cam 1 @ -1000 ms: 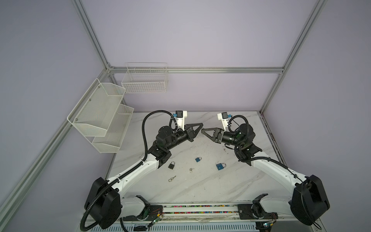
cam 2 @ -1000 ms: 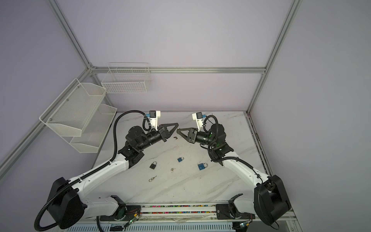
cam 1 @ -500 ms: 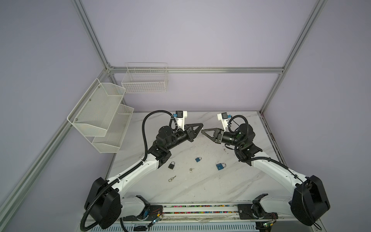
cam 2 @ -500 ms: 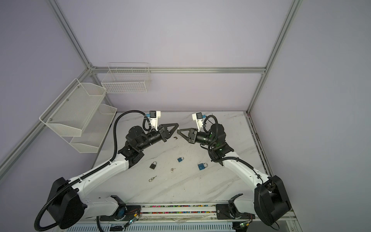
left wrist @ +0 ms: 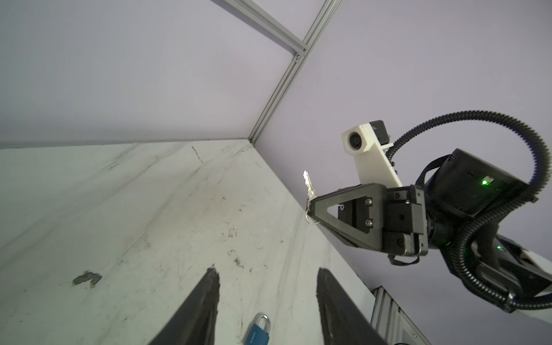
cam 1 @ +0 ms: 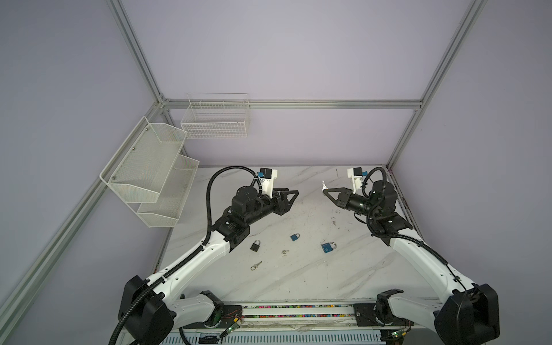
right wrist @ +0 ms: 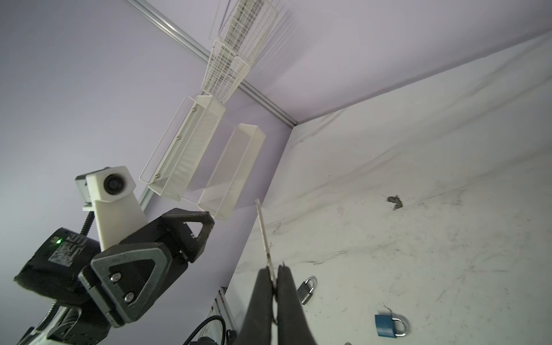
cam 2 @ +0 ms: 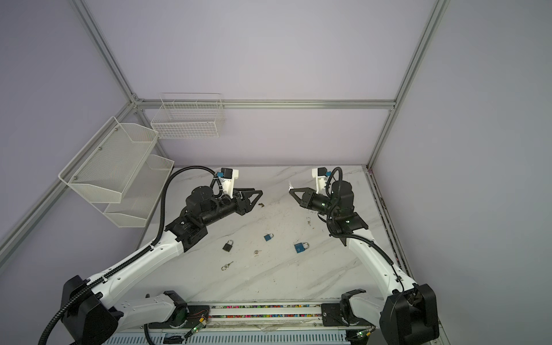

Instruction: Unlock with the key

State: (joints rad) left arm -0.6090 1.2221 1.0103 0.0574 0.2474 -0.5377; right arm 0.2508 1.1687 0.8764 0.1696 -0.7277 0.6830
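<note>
Three padlocks lie on the counter (cam 1: 343, 277): one black padlock (cam 1: 254, 245), one small blue padlock (cam 1: 295, 237) and one larger blue padlock (cam 1: 328, 247). There are three keys: a ringed key (cam 1: 256, 265) and a smaller key (cam 1: 284, 252) on the counter, and one pinched key (cam 1: 323, 184) in the right end effector (cam 1: 325, 190). One tiny dark object (cam 2: 261, 205) is too small to identify. There are two end effectors, counting the left end effector (cam 1: 293, 191). Two racks hang on the walls: one wire basket (cam 1: 216, 119) and one two-tier mesh shelf (cam 1: 149, 167).

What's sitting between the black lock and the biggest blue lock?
In both top views, a small blue padlock and a little key lie between the black padlock and the bigger blue padlock.
</note>
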